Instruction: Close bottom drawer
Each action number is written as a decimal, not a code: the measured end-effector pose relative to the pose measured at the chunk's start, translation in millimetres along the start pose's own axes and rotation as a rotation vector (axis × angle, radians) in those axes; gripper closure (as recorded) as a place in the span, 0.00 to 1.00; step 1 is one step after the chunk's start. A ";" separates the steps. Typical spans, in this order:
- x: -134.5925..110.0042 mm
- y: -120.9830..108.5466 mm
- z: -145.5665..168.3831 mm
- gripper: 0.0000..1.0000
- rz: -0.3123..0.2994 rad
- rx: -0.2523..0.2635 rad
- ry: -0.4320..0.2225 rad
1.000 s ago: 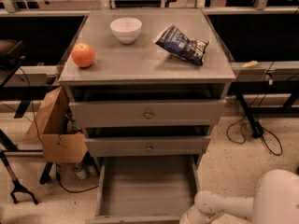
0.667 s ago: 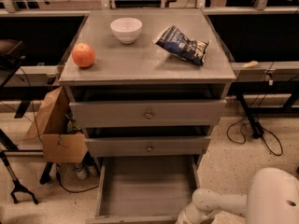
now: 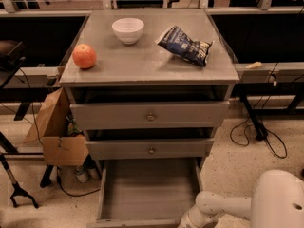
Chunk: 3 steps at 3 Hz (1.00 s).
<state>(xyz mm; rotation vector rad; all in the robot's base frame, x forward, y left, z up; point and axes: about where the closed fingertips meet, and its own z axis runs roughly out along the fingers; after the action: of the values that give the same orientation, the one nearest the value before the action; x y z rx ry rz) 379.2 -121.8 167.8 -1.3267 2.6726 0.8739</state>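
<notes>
The bottom drawer [image 3: 147,191] of the grey cabinet stands pulled out, its grey plank floor bare and its front edge at the picture's lower border. My white arm [image 3: 223,208] reaches in from the lower right towards the drawer's front right corner. The gripper itself is below the picture's edge and out of view. The two upper drawers [image 3: 150,116] with small brass knobs are partly open.
On the cabinet top [image 3: 142,65] lie an orange-red fruit [image 3: 84,56], a white bowl [image 3: 128,30] and a dark blue chip bag [image 3: 185,44]. A cardboard box [image 3: 54,132] stands at the cabinet's left. Cables [image 3: 259,137] trail on the floor at the right.
My arm has slid a little to the left and lower along the drawer's front right corner. The drawer looks just as far out as before.
</notes>
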 end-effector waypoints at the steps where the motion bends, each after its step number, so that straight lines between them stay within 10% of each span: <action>1: -9.3 -13.6 -7.9 0.11 0.015 0.045 -0.012; 3: 0.7 0.0 -5.4 0.00 0.015 0.046 -0.012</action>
<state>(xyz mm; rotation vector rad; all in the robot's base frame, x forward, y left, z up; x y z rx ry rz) 379.9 -125.0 172.2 -1.2893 2.6803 0.8144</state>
